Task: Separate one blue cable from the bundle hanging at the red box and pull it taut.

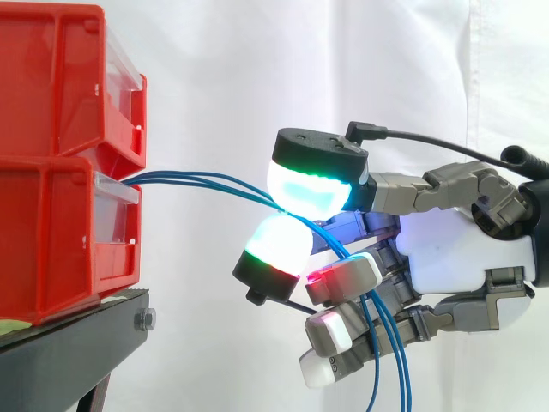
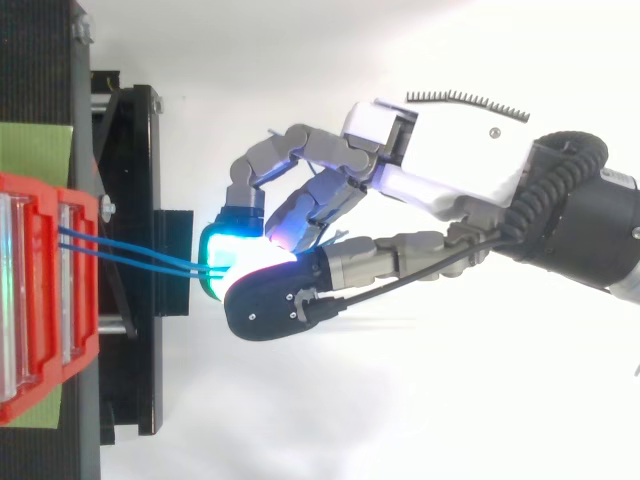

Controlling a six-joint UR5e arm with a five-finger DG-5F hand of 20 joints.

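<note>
Blue cables (image 1: 190, 178): we log them running level from red box (image 1: 60, 232) rightward, pinched between hand (image 1: 446, 249) pads.

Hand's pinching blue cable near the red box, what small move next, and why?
Probably shift the hand slightly to drop the extra strands: more than one blue cable runs from the red box into its pads, bowed, not taut.

We see the hand (image 2: 440, 170) at centre frame pinching three blue cables (image 2: 130, 252) stretching left to the red bins (image 2: 45, 300).
</note>
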